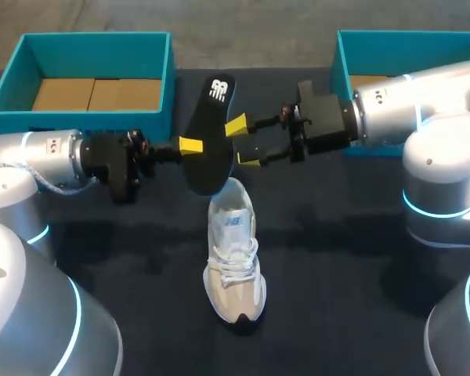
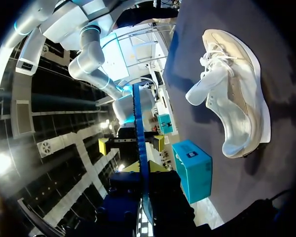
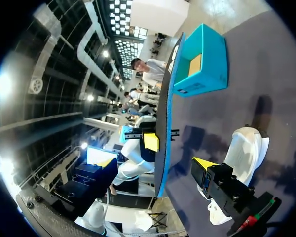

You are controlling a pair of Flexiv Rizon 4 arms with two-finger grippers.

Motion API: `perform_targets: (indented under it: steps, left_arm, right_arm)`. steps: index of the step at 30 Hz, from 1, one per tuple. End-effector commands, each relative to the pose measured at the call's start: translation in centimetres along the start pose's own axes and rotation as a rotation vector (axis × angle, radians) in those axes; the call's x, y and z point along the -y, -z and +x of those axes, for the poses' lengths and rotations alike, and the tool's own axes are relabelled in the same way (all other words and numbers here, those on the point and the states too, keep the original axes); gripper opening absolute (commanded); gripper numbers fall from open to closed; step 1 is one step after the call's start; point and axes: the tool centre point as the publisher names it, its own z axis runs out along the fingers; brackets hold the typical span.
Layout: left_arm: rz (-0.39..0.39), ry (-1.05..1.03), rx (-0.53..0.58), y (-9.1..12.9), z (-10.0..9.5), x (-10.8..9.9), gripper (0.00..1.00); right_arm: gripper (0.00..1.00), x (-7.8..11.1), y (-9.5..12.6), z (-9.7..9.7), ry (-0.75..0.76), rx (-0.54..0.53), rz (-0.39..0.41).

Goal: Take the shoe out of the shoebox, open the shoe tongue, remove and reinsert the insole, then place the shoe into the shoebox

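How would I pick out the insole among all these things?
Find the white shoe in the middle of the dark table. Over its heel end, the left gripper holds the insole: the only flat, black, foot-shaped piece, lifted off the table.

A robotics lab is being shown: a left arm (image 1: 39, 157) and a right arm (image 1: 407, 102) are being stationed at a dark table (image 1: 345, 266), and teal boxes (image 1: 78, 121) are being kept at its far edge.

Dim table (image 1: 352, 298), soft shadows, glare overhead
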Motion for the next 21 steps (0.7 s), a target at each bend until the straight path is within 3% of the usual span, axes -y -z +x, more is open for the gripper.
perform_targets:
  steps: [1,2,5,7,21]
  left_arm:
    - [-0.014,-0.006,0.005,-0.21,0.16,0.22,0.0]
    - [-0.016,-0.007,0.005,-0.22,0.18,0.19,0.0]
    - [-0.024,-0.014,0.006,-0.26,0.15,0.08,0.0]
    - [-0.027,-0.015,0.008,-0.3,0.11,0.0,0.0]
    - [-0.037,-0.022,0.02,-0.75,-0.1,-0.23,0.0]
  right_arm:
    - [0.83,-0.66,-1.35,-0.23,0.001,0.001,0.001]
    - [0.73,-0.71,-1.43,-0.32,0.001,0.001,0.0]
    - [0.65,-0.79,-1.59,-0.57,-0.001,0.002,-0.002]
    - [0.51,-0.82,-1.67,-0.67,-0.002,-0.001,-0.003]
    - [0.39,-1.26,-2.13,-1.17,-0.001,-0.01,-0.008]
